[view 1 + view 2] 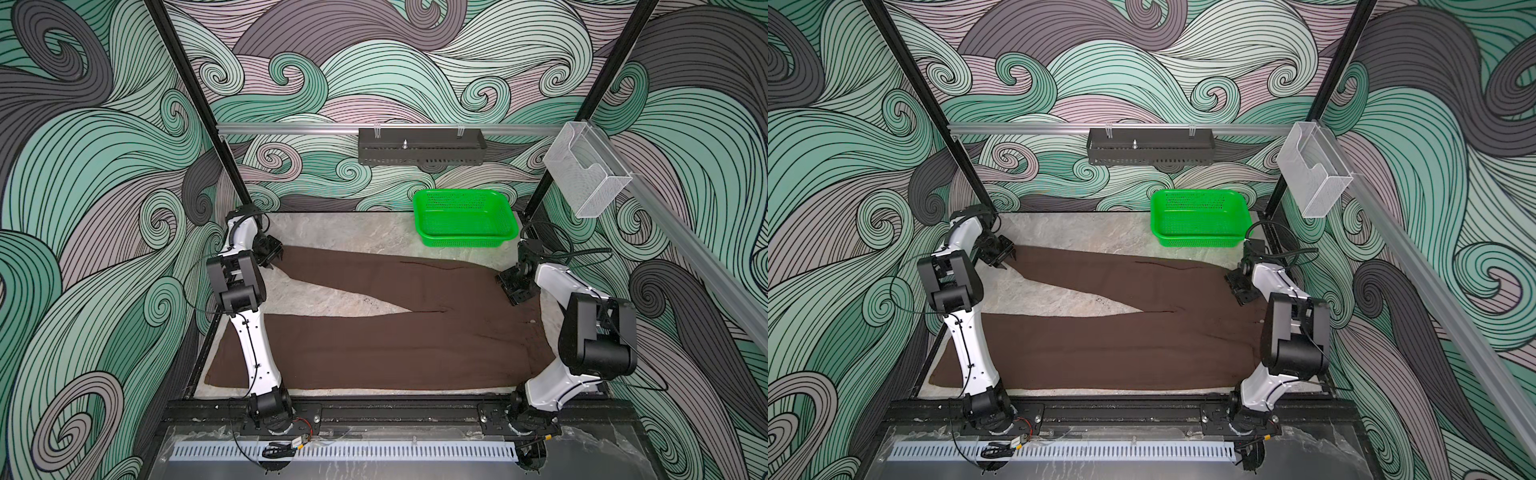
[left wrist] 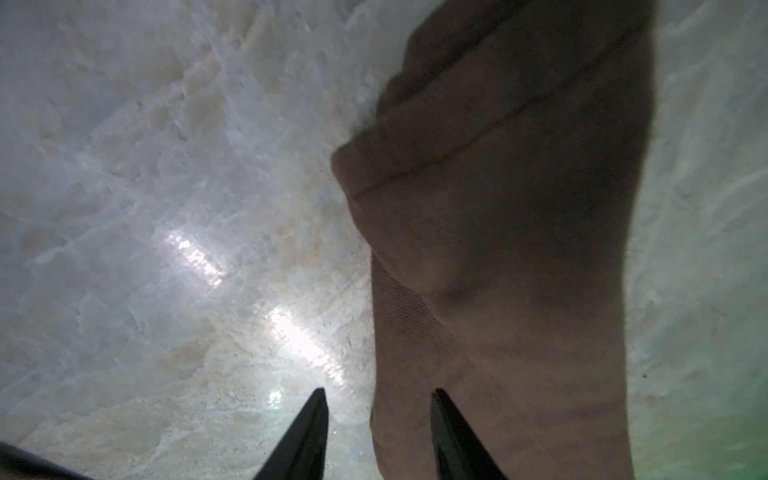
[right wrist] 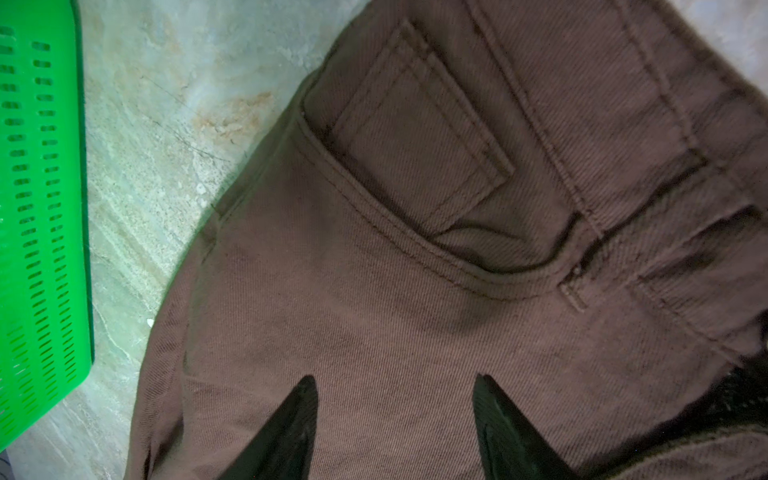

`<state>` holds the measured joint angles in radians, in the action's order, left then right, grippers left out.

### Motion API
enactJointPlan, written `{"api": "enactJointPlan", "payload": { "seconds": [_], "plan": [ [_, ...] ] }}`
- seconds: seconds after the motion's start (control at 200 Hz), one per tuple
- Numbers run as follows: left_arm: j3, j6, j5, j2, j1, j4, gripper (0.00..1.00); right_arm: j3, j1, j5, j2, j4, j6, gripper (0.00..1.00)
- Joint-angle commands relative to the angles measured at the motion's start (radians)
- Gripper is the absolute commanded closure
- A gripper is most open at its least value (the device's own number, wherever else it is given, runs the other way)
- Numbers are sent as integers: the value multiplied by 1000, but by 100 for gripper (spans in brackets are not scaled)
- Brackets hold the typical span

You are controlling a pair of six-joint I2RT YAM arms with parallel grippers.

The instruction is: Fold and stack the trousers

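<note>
The dark brown trousers [image 1: 395, 345] [image 1: 1121, 345] lie flat on the marble table [image 1: 332, 299], waist to the right and the two legs spread in a V toward the left. My left gripper [image 1: 272, 262] [image 1: 1003, 262] hovers at the hem of the far leg. In the left wrist view its jaws [image 2: 378, 392] are open, straddling the edge of the leg [image 2: 519, 208] and gripping nothing. My right gripper [image 1: 513, 296] [image 1: 1241, 296] is over the far corner of the waist. In the right wrist view it [image 3: 394, 378] stands open above the fabric [image 3: 374, 291] near a front pocket.
A bright green perforated basket [image 1: 465, 242] [image 1: 1200, 240] [image 3: 41, 208] stands at the back right, just beyond the waist. A black tray [image 1: 419, 151] hangs on the rear rail and a white mesh holder [image 1: 586, 174] on the right rail. Black frame posts flank the table.
</note>
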<state>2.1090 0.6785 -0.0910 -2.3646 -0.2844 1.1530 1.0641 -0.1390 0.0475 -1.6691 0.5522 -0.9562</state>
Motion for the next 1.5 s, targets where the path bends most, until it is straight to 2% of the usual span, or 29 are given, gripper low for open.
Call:
{"api": "enactJointPlan", "payload": {
  "seconds": [0.0,0.125,0.34,0.63,0.786,0.946,1.001,1.096,1.196,1.251,1.411,1.491],
  "plan": [
    [19,34,68,17,7,9,54,19,8,11,-4,-11,23,39],
    [57,39,95,5,-1,4,50,15,13,31,-10,-21,22,39],
    [166,117,74,-87,-13,43,44,27,22,54,-16,-34,32,39],
    [135,240,109,-99,-14,-4,45,28,22,71,-26,-58,37,40],
    [119,296,125,-99,-12,-50,54,27,22,87,-37,-70,36,39],
    [123,327,145,-104,-7,-65,77,27,21,89,-40,-74,37,39],
    [124,338,150,-105,-6,-71,81,27,21,89,-36,-73,41,40],
    [137,348,155,-114,-2,-74,79,27,21,90,-32,-72,42,40],
    [172,355,161,-134,4,-51,64,27,22,93,-28,-71,39,40],
    [178,360,166,-140,8,-43,61,25,21,92,-25,-71,37,40],
    [184,393,172,-149,19,-51,60,30,22,90,-19,-69,37,40],
    [200,408,174,-163,28,-49,64,31,21,90,-21,-69,36,40]
  ]
}}
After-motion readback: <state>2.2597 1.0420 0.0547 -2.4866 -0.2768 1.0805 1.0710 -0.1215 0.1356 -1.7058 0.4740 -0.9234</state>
